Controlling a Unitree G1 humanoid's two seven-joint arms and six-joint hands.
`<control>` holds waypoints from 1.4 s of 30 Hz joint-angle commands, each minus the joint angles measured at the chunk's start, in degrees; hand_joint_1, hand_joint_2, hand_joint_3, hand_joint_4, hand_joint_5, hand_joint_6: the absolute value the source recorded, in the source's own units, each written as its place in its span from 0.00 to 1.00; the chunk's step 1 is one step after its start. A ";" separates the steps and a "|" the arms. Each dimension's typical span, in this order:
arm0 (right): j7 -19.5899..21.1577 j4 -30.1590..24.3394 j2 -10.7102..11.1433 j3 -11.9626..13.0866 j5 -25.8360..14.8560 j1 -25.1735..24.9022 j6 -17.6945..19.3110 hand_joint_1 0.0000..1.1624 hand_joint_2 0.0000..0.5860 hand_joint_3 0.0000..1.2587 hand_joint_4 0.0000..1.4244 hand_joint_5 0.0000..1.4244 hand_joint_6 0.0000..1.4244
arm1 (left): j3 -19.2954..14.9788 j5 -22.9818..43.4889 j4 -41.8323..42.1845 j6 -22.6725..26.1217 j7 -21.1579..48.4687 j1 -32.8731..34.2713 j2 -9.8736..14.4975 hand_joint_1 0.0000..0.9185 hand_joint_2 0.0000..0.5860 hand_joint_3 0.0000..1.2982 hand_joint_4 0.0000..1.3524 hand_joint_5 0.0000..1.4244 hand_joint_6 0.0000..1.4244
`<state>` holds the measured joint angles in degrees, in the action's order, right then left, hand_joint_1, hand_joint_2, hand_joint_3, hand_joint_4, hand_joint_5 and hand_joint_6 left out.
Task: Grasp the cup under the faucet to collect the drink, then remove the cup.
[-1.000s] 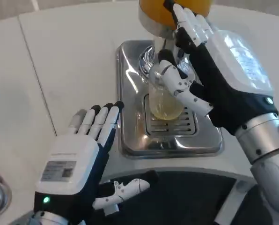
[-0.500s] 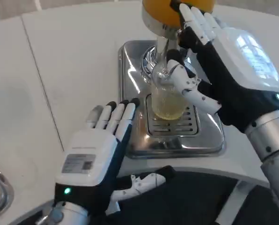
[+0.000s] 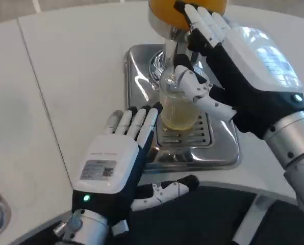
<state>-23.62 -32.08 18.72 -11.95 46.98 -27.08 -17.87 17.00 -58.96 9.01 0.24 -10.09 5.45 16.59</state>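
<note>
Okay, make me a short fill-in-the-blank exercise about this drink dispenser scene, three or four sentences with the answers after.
1. The cup stands on the metal ____ tray under the faucet.
2. The drink in the cup is pale ____.
3. The ____ hand reaches up by the dispenser's orange tank.
4. The left hand has its fingers extended toward the ____.

Answers: drip; yellow; right; cup

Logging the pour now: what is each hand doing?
Left hand: open, holding nothing, fingers near the glass cup.
Right hand: up at the dispenser; grip cannot be told.
</note>
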 commanded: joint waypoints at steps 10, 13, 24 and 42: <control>-3.26 6.58 2.08 -2.46 -4.27 -1.92 2.98 0.00 1.00 0.01 0.00 0.00 0.00 | 2.38 -0.65 -1.58 1.98 -1.04 2.00 -0.83 0.00 0.21 0.00 0.00 0.00 0.00; -3.99 6.94 2.99 -2.47 -4.62 -2.65 3.35 0.00 1.00 0.01 0.00 0.00 0.00 | 2.64 -0.64 -2.20 2.36 -1.41 2.03 -0.87 0.00 0.21 0.00 0.00 0.00 0.00; -4.48 6.02 4.75 -1.25 -6.25 -3.47 3.55 0.00 1.00 0.01 0.00 0.00 0.00 | 2.87 0.03 -7.48 3.94 -2.18 2.84 -0.37 0.00 0.21 0.00 0.00 0.00 0.00; -0.69 0.25 2.38 4.01 -8.67 1.70 0.25 0.00 1.00 0.01 0.00 0.00 0.00 | -0.76 3.71 -12.58 6.33 -3.79 8.93 0.64 0.00 0.20 0.00 0.00 0.00 0.00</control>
<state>-25.33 -30.27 22.23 -9.47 39.16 -29.55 -16.18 16.39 -56.22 -2.52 6.67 -12.79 14.08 17.04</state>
